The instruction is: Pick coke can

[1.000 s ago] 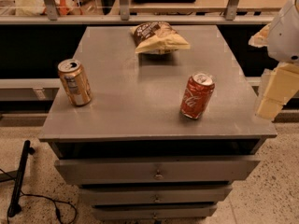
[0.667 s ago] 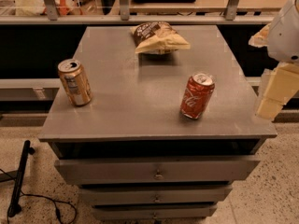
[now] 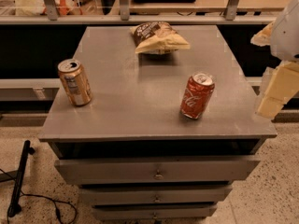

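Camera view: gripper (image 3: 274, 91) beside the table's (image 3: 140, 111) right edge, coke can (image 3: 197, 96) on the top.
The gripper hangs just off the grey table, holding nothing; it is fully open. The coke can stands slightly tilted, near the gripper on its left and apart from it. Farther left of the gripper, well apart, stands a gold-tan can (image 3: 74, 82). A chip bag (image 3: 159, 37) lies beyond the coke can at the far side. Drawers (image 3: 156, 169) sit below the tabletop.

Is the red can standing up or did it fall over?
Standing up. The coke can rests on its base on the table, silver top upward. The gripper hangs beside the table's right edge.
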### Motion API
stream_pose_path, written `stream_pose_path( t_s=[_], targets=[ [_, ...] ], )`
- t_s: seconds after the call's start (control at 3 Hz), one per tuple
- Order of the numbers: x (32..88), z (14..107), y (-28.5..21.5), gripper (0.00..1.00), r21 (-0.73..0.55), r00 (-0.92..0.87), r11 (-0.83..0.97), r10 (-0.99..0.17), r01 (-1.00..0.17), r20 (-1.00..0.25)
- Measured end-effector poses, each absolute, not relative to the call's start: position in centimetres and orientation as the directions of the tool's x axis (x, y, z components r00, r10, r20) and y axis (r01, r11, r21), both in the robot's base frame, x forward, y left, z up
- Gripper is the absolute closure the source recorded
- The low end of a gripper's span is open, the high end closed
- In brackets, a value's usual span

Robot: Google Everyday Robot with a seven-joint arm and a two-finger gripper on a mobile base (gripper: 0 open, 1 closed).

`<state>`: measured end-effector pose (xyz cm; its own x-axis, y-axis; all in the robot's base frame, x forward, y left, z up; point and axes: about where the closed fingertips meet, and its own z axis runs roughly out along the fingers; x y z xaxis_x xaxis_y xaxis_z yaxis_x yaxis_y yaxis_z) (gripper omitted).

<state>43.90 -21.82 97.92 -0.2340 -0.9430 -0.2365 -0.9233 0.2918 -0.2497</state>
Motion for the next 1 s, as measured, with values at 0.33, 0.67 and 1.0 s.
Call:
stream_pose_path(
  t_s=[0.33, 0.67, 1.0],
  targets=[
    [43.7, 97.1, -21.6, 0.0, -0.236, -0.249, 0.335, -0.91, -0.912, -0.331],
    [43.2, 91.5, -22.6, 0.0, -0.165, -0.285, 0.407, -0.826, -0.898, -0.486],
    [43.5, 86.0, -23.7, 0.0, -0.112, -0.301, 0.485, -0.69, -0.867, -0.659]
  ],
)
